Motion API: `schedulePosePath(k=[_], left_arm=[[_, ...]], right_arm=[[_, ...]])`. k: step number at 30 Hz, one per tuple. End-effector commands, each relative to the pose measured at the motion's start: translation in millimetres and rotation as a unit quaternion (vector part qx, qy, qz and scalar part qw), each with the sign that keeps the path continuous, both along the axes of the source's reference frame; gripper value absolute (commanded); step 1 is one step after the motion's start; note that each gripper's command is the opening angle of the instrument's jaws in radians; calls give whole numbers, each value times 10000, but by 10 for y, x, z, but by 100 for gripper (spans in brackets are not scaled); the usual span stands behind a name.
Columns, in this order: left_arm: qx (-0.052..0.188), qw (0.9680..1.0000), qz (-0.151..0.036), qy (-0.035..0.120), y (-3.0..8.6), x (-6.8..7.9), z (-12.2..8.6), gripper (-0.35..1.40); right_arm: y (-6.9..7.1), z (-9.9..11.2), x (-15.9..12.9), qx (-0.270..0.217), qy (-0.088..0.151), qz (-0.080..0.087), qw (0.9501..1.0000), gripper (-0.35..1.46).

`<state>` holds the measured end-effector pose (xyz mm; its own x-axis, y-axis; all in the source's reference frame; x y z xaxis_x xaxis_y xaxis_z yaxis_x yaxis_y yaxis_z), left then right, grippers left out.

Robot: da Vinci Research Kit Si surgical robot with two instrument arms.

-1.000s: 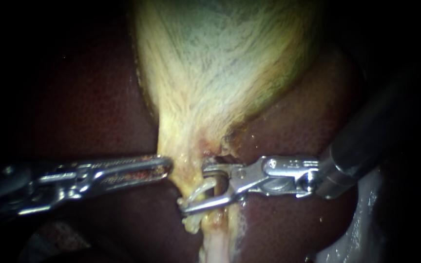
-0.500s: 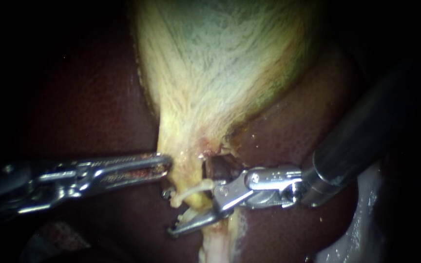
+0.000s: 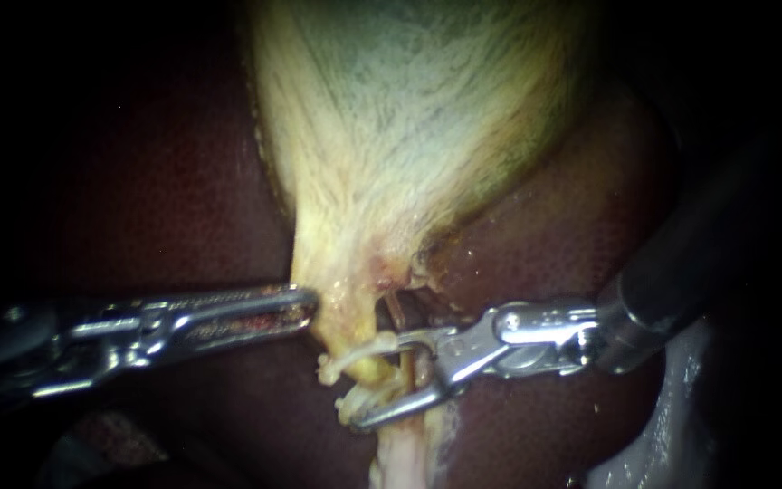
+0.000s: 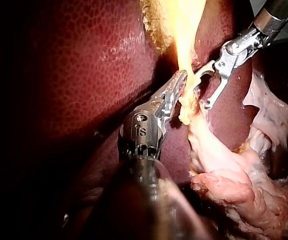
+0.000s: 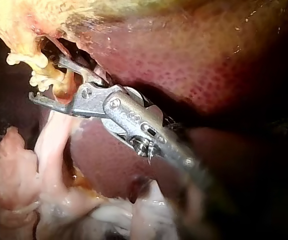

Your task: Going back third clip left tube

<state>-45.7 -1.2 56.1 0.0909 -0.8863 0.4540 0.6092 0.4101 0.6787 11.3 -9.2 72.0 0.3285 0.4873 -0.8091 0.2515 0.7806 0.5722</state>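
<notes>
The pale yellow gallbladder [image 3: 409, 136] narrows to a neck between both instruments, on the dark red liver [image 3: 183, 181]. My left instrument [image 3: 308, 308] comes in level, its jaws shut on the neck's left edge; the left wrist view shows that grip [image 4: 182, 81]. My right instrument [image 3: 371, 380] has its jaws open, one above and one below a short yellowish tube [image 3: 393, 369] under the neck. The right wrist view shows the same open jaws [image 5: 46, 77] astride the tube [image 5: 63, 86]. Whitish clips with knobbed ends sit closed across the tube beside them.
A pale pink stalk of tissue [image 3: 400, 457] runs down from the tube. Whitish fatty tissue [image 3: 653, 435] lies at the lower right, under the right shaft [image 3: 681, 272]. More pink lumpy tissue [image 4: 244, 190] lies beside the left instrument.
The right instrument pushed left and down over the tube, then drew back to the right; its jaws stand wider apart than a second ago. The left instrument has not moved.
</notes>
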Motion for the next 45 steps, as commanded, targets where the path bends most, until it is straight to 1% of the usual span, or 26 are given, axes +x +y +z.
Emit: schedulePosePath(k=[1, 5, 9, 14, 17, 21, 25, 27, 28, 32, 36, 45], left_arm=[[0, 10000, 0, 0, 0, 0, 0, -35], [0, 10000, 1, 0, 0, 0, 0, -35], [1, 10000, 0, 0, 1, 0, 0, -35], [1, 10000, 2, -1, 2, 0, 2, -35], [1, 10000, 0, -1, 2, 0, 3, -35], [0, 10000, -4, 2, 5, -3, 9, -35], [-12, 10000, -12, 11, 8, -9, 21, -35], [-24, 10000, -21, 20, 9, -14, 30, -35], [-27, 10000, -12, -6, 10, -17, 33, -35], [4, 10000, 45, 30, 9, -34, 46, -35], [16, 10000, 68, 44, 9, -40, 51, -35], [25, 10000, 92, 21, 9, -45, 52, -35]], right_arm=[[4, -3, -6, -46, 1, 38, 10000, 58], [17, -16, -31, -319, 34, 159, 9994, 60], [30, -28, -56, -589, 94, 204, 9980, 60], [43, -42, -76, -803, 127, 252, 9964, 60], [48, -50, -83, -884, 125, 288, 9956, 60], [48, -55, -87, -901, 122, 299, 9954, 60], [46, -57, -86, -905, 123, 298, 9954, 60], [45, -57, -86, -905, 122, 298, 9954, 60], [45, -57, -86, -905, 122, 299, 9954, 60], [45, -57, -86, -905, 122, 298, 9954, 60], [44, -58, -86, -905, 123, 298, 9954, 60], [44, -59, -86, -905, 122, 298, 9954, 60]])
